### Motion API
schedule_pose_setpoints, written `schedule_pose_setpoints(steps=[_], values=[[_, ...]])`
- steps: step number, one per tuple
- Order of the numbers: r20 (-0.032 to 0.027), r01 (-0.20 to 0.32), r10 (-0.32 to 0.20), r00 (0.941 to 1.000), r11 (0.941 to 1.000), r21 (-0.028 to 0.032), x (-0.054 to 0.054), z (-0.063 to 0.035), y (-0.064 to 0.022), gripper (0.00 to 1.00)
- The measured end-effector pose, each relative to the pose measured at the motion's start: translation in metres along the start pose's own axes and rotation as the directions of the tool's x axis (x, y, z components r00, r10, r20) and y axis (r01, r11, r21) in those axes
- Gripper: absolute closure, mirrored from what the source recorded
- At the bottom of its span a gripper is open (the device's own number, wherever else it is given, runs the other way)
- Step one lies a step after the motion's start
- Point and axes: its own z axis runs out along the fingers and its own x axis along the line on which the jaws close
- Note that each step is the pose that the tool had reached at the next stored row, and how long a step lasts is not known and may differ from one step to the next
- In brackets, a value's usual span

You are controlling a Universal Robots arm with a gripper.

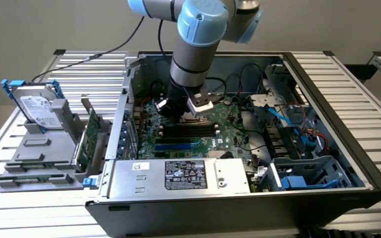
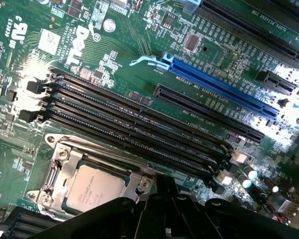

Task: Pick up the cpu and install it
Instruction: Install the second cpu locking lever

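The cpu (image 2: 93, 188), a small square chip with a dull silver top, lies flat in the metal-framed socket (image 2: 60, 164) on the green motherboard (image 2: 134, 55). My gripper (image 2: 165, 201) hovers just beside the chip, its black fingers shut together with nothing between them. In the exterior view the arm reaches down into the open computer case (image 1: 349, 148), and my gripper (image 1: 189, 117) stands over the socket area in the middle of the board, covering the chip there.
Black memory slots (image 2: 139, 124) and a blue card slot (image 2: 219, 84) run beside the socket. A power supply (image 1: 177, 176) sits at the case's front. Outside, at the exterior view's left, stand a hard drive in a blue frame (image 1: 37, 106) and a green card (image 1: 88, 139).
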Motion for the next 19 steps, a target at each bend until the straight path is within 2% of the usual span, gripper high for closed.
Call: schedule_pose_setpoints(steps=[3,13,19], values=[[0.005,-0.002,0.002,1.0,0.9999,-0.0114,0.0,-0.0014,-0.0002,0.89],[0.0084,-0.003,0.003,1.0,0.9999,-0.0126,-0.003,-0.04,-0.0095,0.89],[0.0123,-0.004,0.004,0.9999,0.9998,-0.0218,-0.003,-0.0643,-0.0157,0.89]])
